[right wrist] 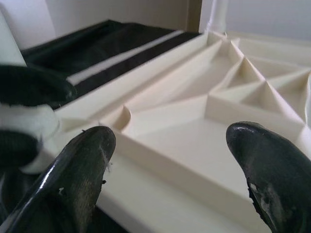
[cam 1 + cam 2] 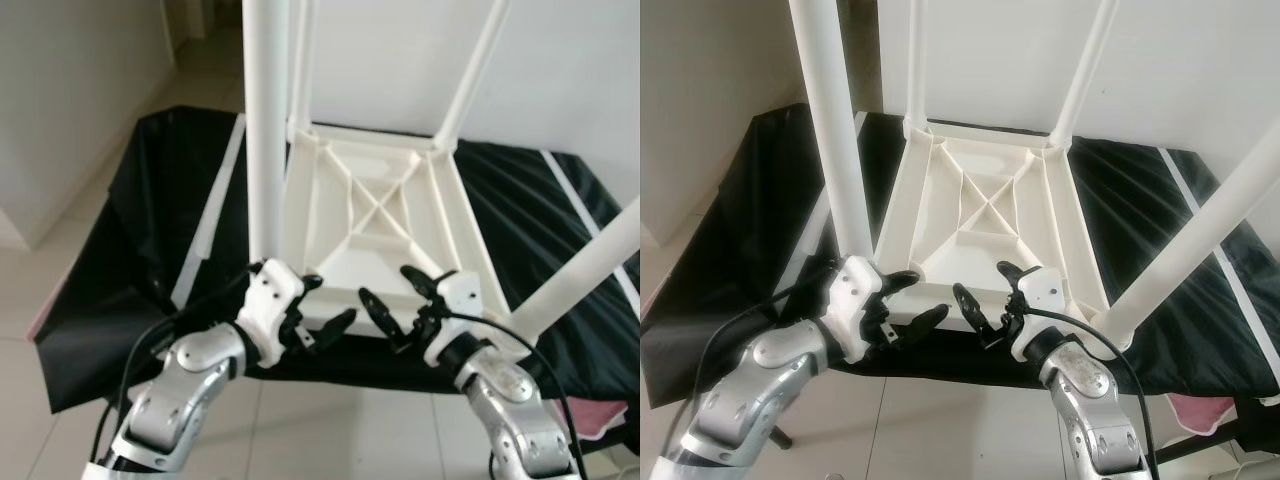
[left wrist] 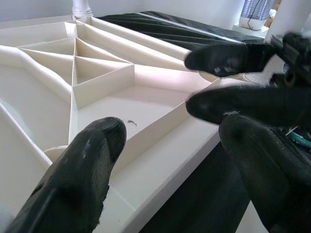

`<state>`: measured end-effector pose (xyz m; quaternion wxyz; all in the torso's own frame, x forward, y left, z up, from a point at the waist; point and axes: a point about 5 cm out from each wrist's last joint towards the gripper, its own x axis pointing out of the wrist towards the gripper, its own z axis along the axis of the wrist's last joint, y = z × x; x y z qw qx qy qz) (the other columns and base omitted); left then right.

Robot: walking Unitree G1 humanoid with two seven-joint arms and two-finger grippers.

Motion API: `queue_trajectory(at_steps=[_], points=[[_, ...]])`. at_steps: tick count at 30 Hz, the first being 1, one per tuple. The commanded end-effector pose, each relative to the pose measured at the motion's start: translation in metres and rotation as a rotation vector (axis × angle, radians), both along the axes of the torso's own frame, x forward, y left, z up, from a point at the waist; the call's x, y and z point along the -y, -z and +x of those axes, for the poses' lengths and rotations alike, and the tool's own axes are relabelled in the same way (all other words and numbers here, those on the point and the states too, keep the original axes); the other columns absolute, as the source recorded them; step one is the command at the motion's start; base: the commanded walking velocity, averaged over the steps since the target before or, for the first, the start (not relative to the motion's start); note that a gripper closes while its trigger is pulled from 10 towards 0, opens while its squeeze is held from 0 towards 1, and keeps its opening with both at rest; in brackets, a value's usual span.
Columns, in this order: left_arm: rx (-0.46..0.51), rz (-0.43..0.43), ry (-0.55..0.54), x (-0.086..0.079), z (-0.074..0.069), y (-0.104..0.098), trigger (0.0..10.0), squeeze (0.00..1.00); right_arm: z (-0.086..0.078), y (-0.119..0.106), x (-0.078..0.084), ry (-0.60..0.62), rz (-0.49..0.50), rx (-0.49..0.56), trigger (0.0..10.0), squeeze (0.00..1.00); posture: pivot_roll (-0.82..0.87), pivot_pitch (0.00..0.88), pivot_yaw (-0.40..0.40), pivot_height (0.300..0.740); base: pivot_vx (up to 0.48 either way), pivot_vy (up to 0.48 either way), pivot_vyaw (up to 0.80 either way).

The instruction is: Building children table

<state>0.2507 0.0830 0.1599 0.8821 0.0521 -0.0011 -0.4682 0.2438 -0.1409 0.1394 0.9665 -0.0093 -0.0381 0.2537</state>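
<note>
Lying upside down on a black sheet (image 2: 730, 270), the white plastic table (image 2: 980, 215) had its ribbed underside facing up, w/ an X-shaped brace in the middle. Four white legs stood up from its corners: near-left leg (image 2: 266, 120), near-right leg (image 2: 590, 270), and two far legs (image 2: 1087, 70) at the back edge, all rising out of frame. A white strip (image 2: 205, 225) lay on the sheet along the table's left side.

Both grippers were at the table's near edge, facing each other. Left gripper (image 2: 318, 310) sat just beside the base of the near-left leg, fingers spread apart, nothing held between them; in the left wrist view its fingers (image 3: 87, 165) hovered over the near rim, w/ the other gripper's black fingers opposite. Right gripper (image 2: 985, 300) was near the middle-right of the same edge, also spread wide and empty; right wrist view showed its fingertips (image 1: 82, 160) either side of the rim, above a rib compartment. Couldn't tell whether any fingertip touched the plastic.

Pale tiled floor (image 2: 60, 300) lay around the sheet; a pink bit (image 2: 1200, 410) showed at the sheet's near-right corner.
</note>
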Motion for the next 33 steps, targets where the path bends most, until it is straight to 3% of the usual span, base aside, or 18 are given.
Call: queue_trajectory(at_steps=[1, 5, 10, 14, 18, 28, 33], points=[[0.033, -0.015, -0.15, -0.001, 0.006, -0.003, 10.0, 0.0, -0.003, 0.003, 0.003, 0.016, -0.014, -0.002, 10.0, 0.0, 0.02, 0.066, -0.069, 0.74, 0.0, 0.0, 0.0], [0.015, -0.022, -0.066, 0.012, -0.003, 0.001, 10.0, 0.0, -0.014, 0.011, 0.005, 0.05, -0.054, -0.005, 10.0, 0.0, 0.02, 0.063, -0.068, 0.74, 0.0, 0.0, 0.0], [0.017, -0.016, -0.042, 0.019, -0.005, 0.004, 10.0, 0.0, -0.02, 0.017, 0.01, 0.12, -0.084, 0.012, 10.0, 0.0, 0.01, 0.056, -0.068, 0.74, 0.0, 0.0, 0.0], [-0.005, -0.013, 0.017, 0.029, -0.008, 0.008, 10.0, 0.0, -0.028, 0.022, 0.021, 0.282, -0.102, 0.057, 10.0, 0.0, 0.01, 0.049, -0.061, 0.74, 0.0, 0.0, 0.0], [-0.006, 0.006, 0.048, 0.032, -0.008, 0.009, 10.0, 0.0, -0.034, 0.025, 0.025, 0.348, -0.102, 0.052, 10.0, 0.0, 0.01, 0.048, -0.059, 0.74, 0.0, 0.0, 0.0], [0.057, 0.018, 0.076, 0.053, 0.002, 0.003, 10.0, 0.0, -0.059, 0.047, 0.037, 0.509, -0.129, -0.001, 10.0, 0.0, -0.03, 0.044, -0.036, 0.74, 0.0, 0.0, 0.0], [0.07, 0.019, 0.034, 0.059, 0.011, 0.001, 10.0, 0.0, -0.077, 0.052, 0.051, 0.65, -0.14, -0.01, 10.0, 0.0, -0.05, 0.043, -0.021, 0.74, 0.0, 0.0, 0.0]])
